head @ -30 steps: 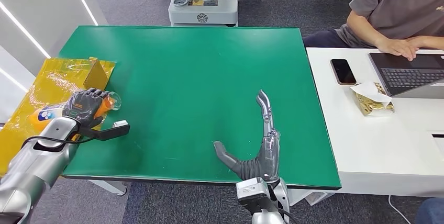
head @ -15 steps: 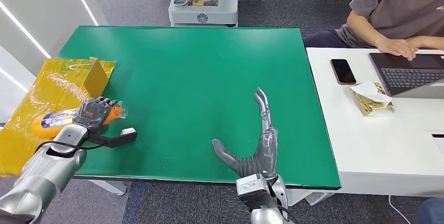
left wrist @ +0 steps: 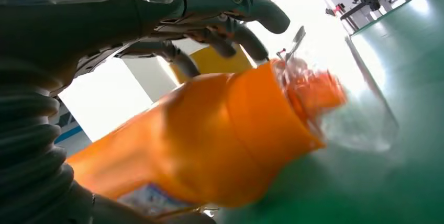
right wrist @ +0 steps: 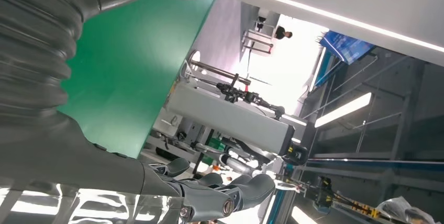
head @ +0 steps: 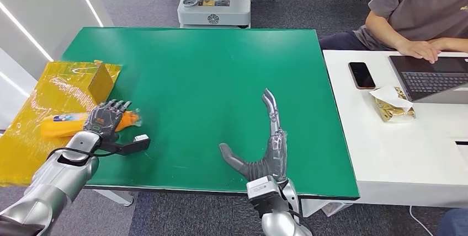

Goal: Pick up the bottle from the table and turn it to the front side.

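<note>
The orange bottle with a white-and-blue label lies on its side at the left edge of the green table, its clear cap pointing toward the table's middle. My left hand is over its neck end with the fingers spread. In the left wrist view those fingers arch above the bottle without touching it, and the cap is blurred. My right hand is held open well above the table near the front edge, holding nothing.
A crinkled yellow foil bag with a small brown box lies under and behind the bottle. To the right stands a white table with a phone, a laptop and a seated person. A grey machine base stands beyond the far edge.
My left hand has brought the bottle down and toward the table's front, then spread its fingers off it. The bottle now lies flat. My right hand has edged slightly left.
</note>
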Robot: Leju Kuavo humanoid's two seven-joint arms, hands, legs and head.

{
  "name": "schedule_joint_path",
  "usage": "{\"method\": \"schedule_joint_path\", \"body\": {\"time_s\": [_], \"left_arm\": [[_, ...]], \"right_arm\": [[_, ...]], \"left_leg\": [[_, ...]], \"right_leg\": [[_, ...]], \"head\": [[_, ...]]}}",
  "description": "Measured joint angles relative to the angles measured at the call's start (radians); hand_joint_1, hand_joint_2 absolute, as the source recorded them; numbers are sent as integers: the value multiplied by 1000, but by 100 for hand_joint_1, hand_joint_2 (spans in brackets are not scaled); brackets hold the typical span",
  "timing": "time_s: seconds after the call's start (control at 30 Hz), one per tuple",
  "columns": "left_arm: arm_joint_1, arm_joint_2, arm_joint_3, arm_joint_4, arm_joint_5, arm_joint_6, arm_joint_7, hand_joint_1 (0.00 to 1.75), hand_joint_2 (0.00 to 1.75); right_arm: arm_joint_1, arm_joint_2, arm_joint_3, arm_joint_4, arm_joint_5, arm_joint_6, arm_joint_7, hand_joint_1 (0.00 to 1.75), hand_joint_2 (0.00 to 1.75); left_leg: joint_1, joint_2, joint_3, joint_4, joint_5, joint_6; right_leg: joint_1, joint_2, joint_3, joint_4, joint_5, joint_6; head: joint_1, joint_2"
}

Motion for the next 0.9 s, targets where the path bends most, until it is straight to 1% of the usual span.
{"method": "schedule_joint_path", "body": {"time_s": [0.43, 0.57, 0.63, 0.67, 0.73, 0.8, 0.87, 0.9], "left_arm": [[0, -1, 5, 11, -7, -20, 20, 0, 175], [0, -1, 11, 12, -10, -14, 22, 0, 175], [1, -1, 15, 12, -9, 5, 22, 0, 175], [2, -1, 20, 12, -6, 29, 21, 0, 175], [6, -1, 36, 11, 14, 116, 9, 0, 175], [17, -4, 65, -4, 50, 240, -31, 0, 175], [49, -17, 140, -88, 80, 331, -132, 0, 175], [67, -30, 195, -148, 91, 352, -206, 0, 175]], "right_arm": [[-16, 0, 11, 32, -30, -5, -19, 0, 175], [-27, 0, 15, 42, -40, -7, -22, 0, 175], [-31, 0, 16, 45, -46, -7, -23, 0, 175], [-33, 0, 17, 47, -50, -8, -24, 0, 175], [-35, 0, 18, 50, -54, -8, -28, 0, 175], [-36, 0, 18, 52, -54, -8, -29, 0, 175], [-35, 0, 18, 52, -53, -8, -29, 0, 175], [-36, 0, 18, 53, -54, -8, -29, 0, 175]], "left_leg": [[0, 0, 0, 0, 0, 0], [0, 0, 0, 0, 0, 0], [0, 0, 0, 0, 0, 0], [0, 0, 0, 0, 0, 0], [0, 0, 0, 0, 0, 0], [0, 0, 0, 0, 0, 0], [-1, 0, 0, 0, 0, 0], [-1, 0, 0, 0, 0, 0]], "right_leg": [[0, 0, 0, 0, 0, 0], [0, 0, 0, 0, 0, 0], [0, 0, 0, 0, 0, 0], [0, 0, 0, 0, 0, 0], [0, 0, 0, 0, 0, 0], [0, 0, 0, 0, 0, 0], [0, 0, 0, 0, 0, 0], [0, 0, 0, -1, 0, 0]], "head": [[0, 0], [0, 0], [0, 0], [0, 0], [0, 0], [0, 0], [0, 0], [0, 0]]}}
